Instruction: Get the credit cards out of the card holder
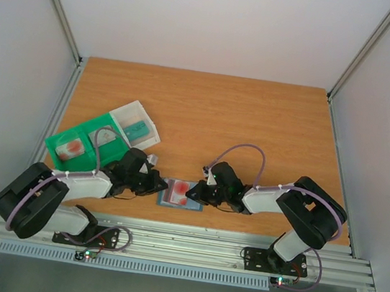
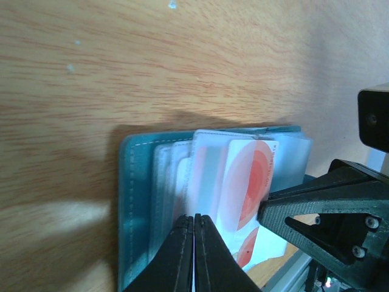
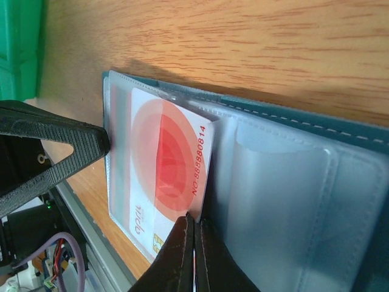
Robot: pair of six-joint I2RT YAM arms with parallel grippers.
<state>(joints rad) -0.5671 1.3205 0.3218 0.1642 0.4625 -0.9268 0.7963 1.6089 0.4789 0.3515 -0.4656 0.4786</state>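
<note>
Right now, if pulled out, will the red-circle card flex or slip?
The red-circle card looks thin yet flat, so probably springy, not floppy. Its glossy face may slip in the right gripper. The clear sleeves likely drag on it.

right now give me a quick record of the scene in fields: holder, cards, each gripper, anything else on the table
card holder: open flat on the table, near edge, between the arms
credit cards: stacked in the clear sleeves
card with the red round mark: on top, appears partly pulled out
left gripper: shut, tips at the cards' edge; grip on a card unclear
right gripper: shut at the red-marked card's edge; grip unclear
other: green tray and clear box, left of the holder
</note>
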